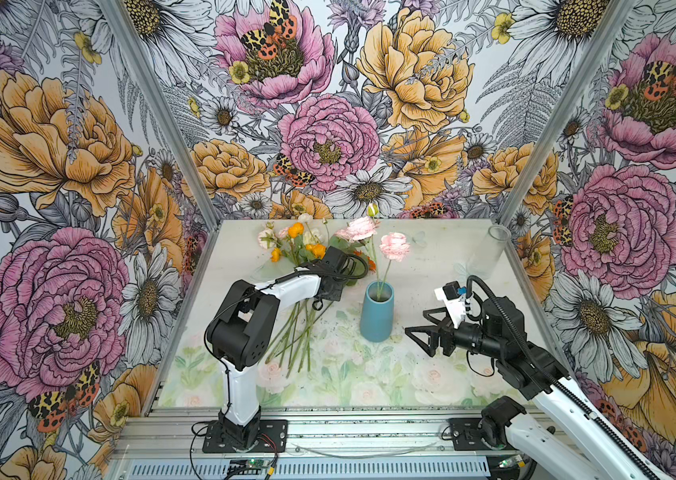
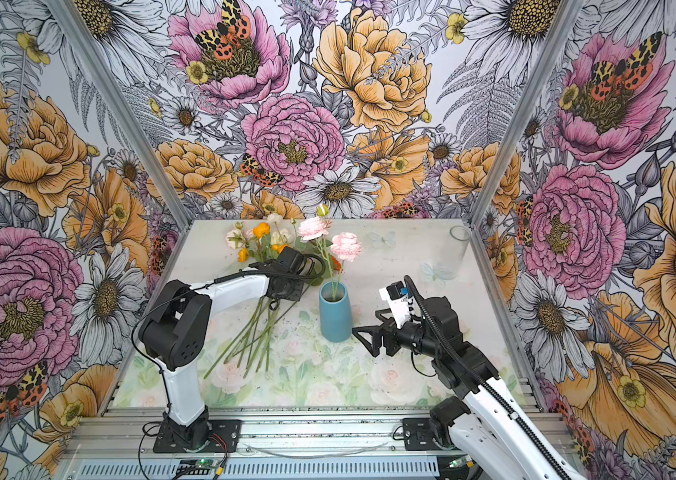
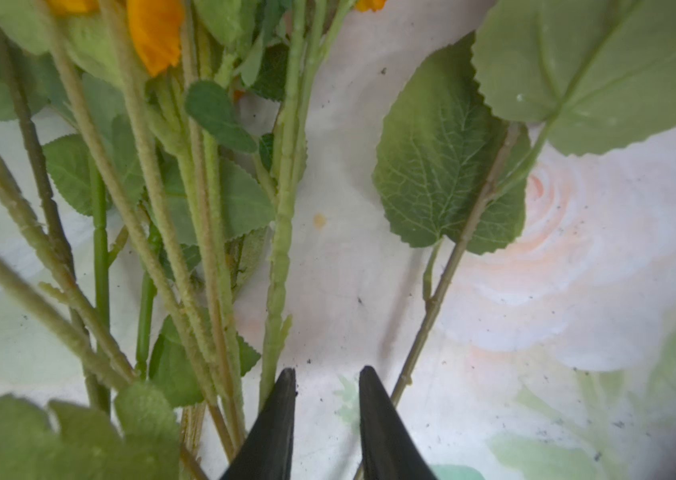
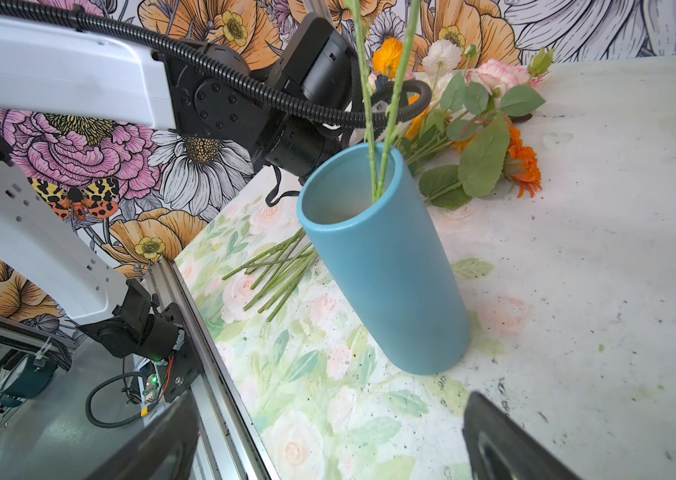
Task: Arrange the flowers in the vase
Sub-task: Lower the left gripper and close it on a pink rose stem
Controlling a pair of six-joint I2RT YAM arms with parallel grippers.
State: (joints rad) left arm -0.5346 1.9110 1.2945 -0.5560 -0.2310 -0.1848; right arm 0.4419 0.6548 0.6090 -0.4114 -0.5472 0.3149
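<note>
The blue vase (image 1: 377, 311) (image 2: 335, 311) (image 4: 386, 266) stands upright mid-table with two pink flowers (image 1: 395, 246) in it, their stems (image 4: 373, 124) rising from its mouth. The other flowers (image 1: 299, 245) (image 2: 263, 239) lie in a bunch left of the vase, stems (image 1: 294, 336) fanned toward the front. My left gripper (image 3: 326, 374) is low over those stems, open a little with only bare table between its fingers. A thick stem (image 3: 278, 291) lies just outside one finger and a thin stem (image 3: 444, 282) outside the other. My right gripper (image 1: 421, 328) (image 2: 369, 328) (image 4: 328, 436) is wide open, empty, just right of the vase.
A clear glass cylinder (image 1: 490, 249) (image 2: 452, 249) stands at the back right corner. Metal frame rails (image 1: 328, 428) run along the table's front edge. An orange flower head (image 4: 523, 162) lies behind the vase. Patterned walls close in the table on three sides.
</note>
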